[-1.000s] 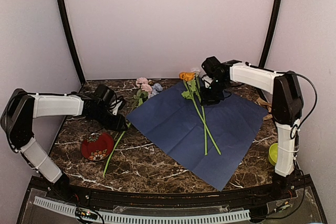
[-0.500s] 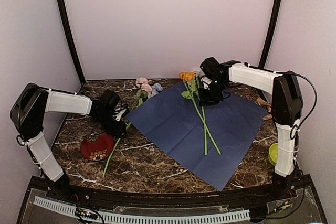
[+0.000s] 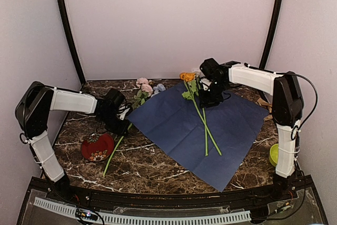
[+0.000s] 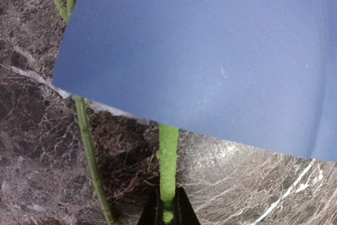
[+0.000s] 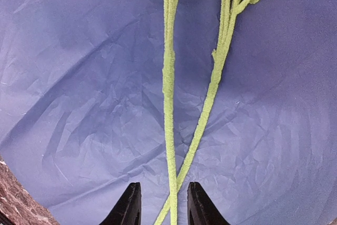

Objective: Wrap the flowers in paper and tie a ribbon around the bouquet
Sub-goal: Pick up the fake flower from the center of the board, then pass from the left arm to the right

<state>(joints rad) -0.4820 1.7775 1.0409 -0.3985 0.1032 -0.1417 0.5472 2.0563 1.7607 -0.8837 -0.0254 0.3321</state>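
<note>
Marble table (image 3: pixel 152 169), navy paper (image 3: pixel 179 125) at centre. Left gripper (image 4: pixel 168 215) at frame bottom, jaws pinching flower stem (image 4: pixel 168 151) just below paper edge. Right gripper (image 5: pixel 161 204) jaws spread, straddling two stems (image 5: pixel 168 104) lying on paper.

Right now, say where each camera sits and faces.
Top external: above and behind the bases, looking down on the marble table; left arm and right arm show.
Left wrist: low over the table, facing the left gripper shut on a flower stem.
Right wrist: above the navy paper, facing two stems; right gripper open.
Shared: all show the navy paper.
</note>
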